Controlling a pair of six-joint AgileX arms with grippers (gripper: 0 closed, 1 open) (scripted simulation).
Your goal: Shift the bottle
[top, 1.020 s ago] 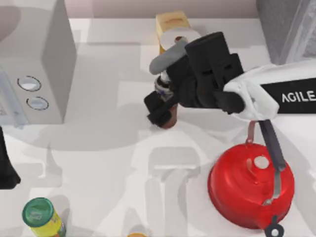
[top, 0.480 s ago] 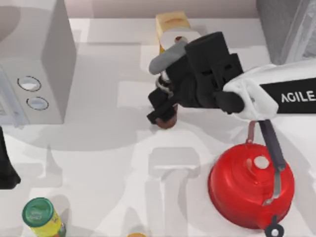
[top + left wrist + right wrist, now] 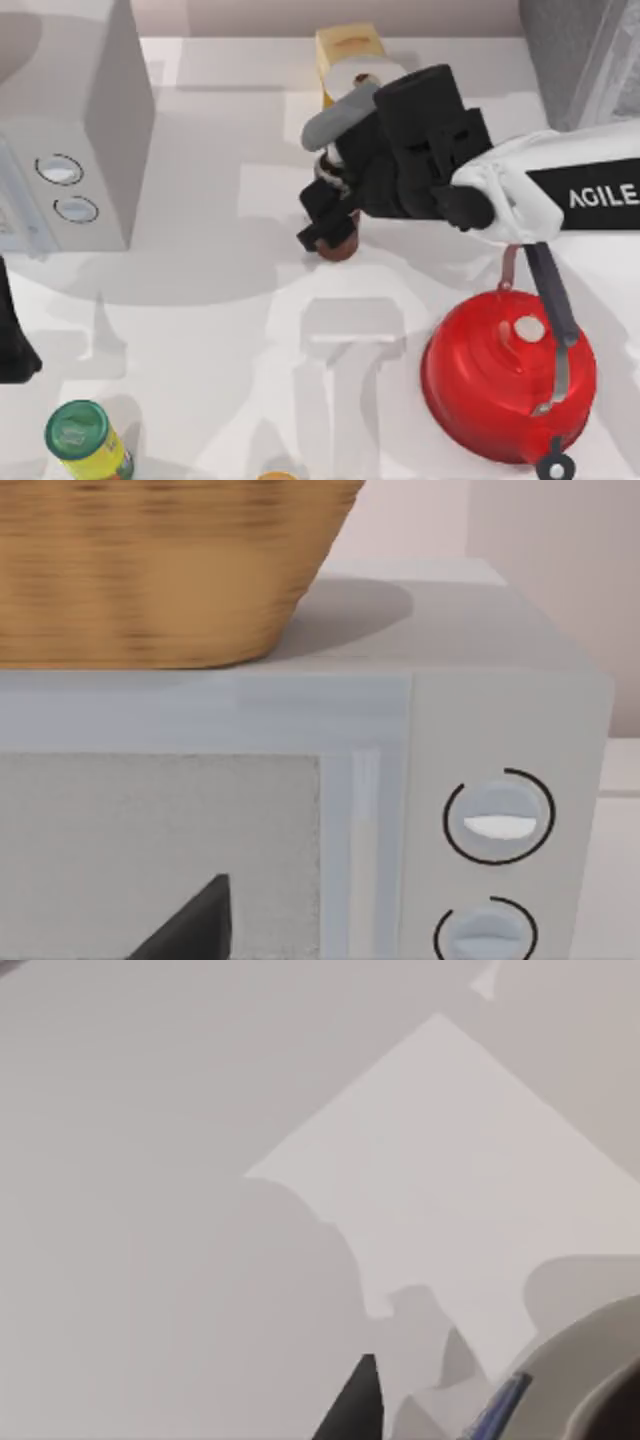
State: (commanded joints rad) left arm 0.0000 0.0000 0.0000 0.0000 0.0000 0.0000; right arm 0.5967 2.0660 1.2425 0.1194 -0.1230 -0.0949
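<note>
The bottle (image 3: 338, 247) stands near the table's middle, just in front of the yellow canister. Only its dark reddish-brown lower body shows below my right gripper (image 3: 322, 217). That gripper reaches in from the right, and its black fingers are shut on the bottle's upper part, hiding the cap. In the right wrist view, a pale curved part of the bottle (image 3: 572, 1380) with a blue strip sits close beside a dark fingertip (image 3: 352, 1410). My left arm (image 3: 12, 345) is parked at the table's left edge.
A red kettle (image 3: 508, 385) stands at the front right, under the right arm. A grey microwave (image 3: 70, 130) fills the back left, with a wicker basket (image 3: 160, 570) on top. A yellow canister (image 3: 350, 60) is at the back, and a green-lidded yellow container (image 3: 85, 440) at the front left.
The right gripper's fingers have drawn in around the bottle. The bottle's base has shifted slightly left, and its cap is now covered. The left arm has not moved.
</note>
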